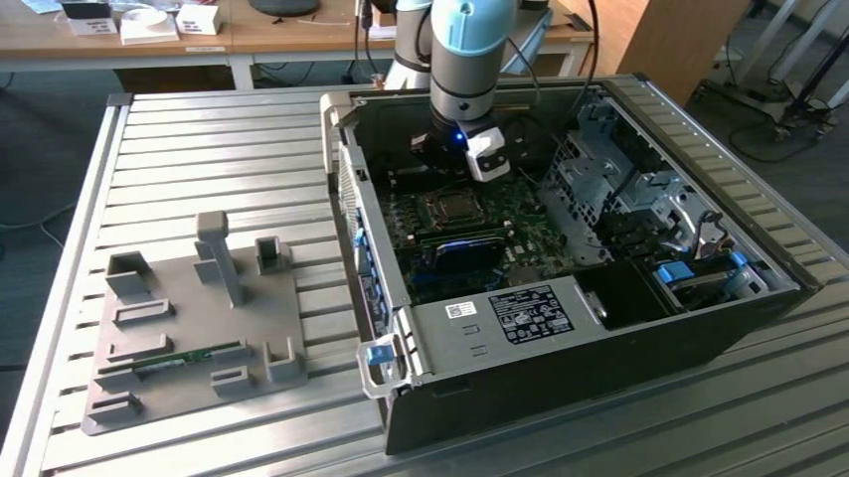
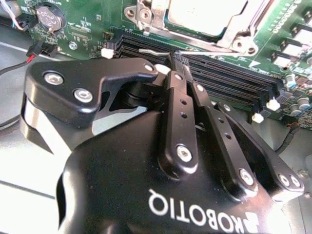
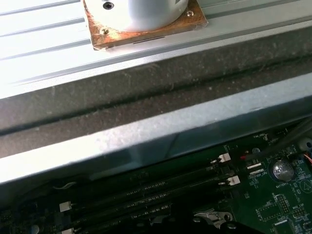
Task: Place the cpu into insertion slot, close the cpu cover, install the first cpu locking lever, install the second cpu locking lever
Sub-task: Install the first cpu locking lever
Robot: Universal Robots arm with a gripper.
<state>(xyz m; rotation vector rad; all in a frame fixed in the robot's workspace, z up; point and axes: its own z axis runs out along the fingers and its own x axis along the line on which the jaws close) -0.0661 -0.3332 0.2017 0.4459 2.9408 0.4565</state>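
In the second wrist view the cpu (image 2: 204, 12) lies in the insertion slot (image 1: 451, 207) with its silver top showing through the window of the cpu cover (image 2: 235, 30), which lies flat over it. A thin wire locking lever (image 2: 151, 50) runs along the socket's edge beside the black memory slots (image 2: 229, 80). My gripper (image 2: 178, 57) is shut, its two black fingers pressed together, and the tips sit right at this lever. In the exterior view the gripper (image 1: 444, 174) hangs inside the open computer case just behind the socket.
The case wall (image 3: 146, 131) stands close behind the gripper. A grey drive cage (image 1: 623, 189) fills the case at the exterior view's right. A coin battery (image 2: 51, 17) and cables sit on the green board. A grey fixture plate (image 1: 186, 318) lies on the slatted table at the exterior view's left.
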